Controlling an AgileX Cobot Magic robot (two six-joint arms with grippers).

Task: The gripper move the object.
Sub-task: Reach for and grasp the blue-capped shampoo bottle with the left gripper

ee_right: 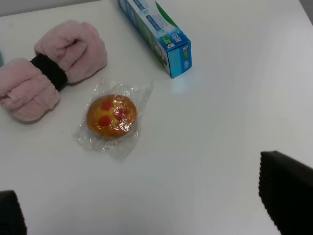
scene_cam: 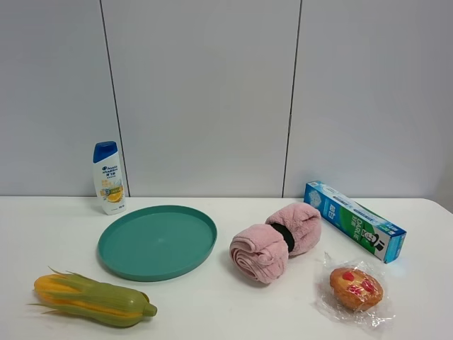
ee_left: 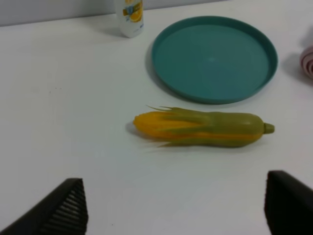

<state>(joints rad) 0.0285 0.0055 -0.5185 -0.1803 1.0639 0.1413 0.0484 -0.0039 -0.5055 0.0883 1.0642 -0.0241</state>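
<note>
The small white shampoo bottle (scene_cam: 108, 177) with a blue cap and an orange fruit label stands upright at the back left of the table, against the wall. Its lower part also shows in the left wrist view (ee_left: 129, 17). My left gripper (ee_left: 176, 210) is open and empty, hovering over the table's front left, far from the bottle. My right gripper (ee_right: 146, 208) is open and empty over the front right. Neither gripper shows in the exterior view.
A teal plate (scene_cam: 157, 241) lies right of the bottle. A corn cob (scene_cam: 95, 299) lies at the front left. A pink rolled towel (scene_cam: 276, 241), a blue-green toothpaste box (scene_cam: 354, 220) and a wrapped muffin (scene_cam: 355, 288) are on the right.
</note>
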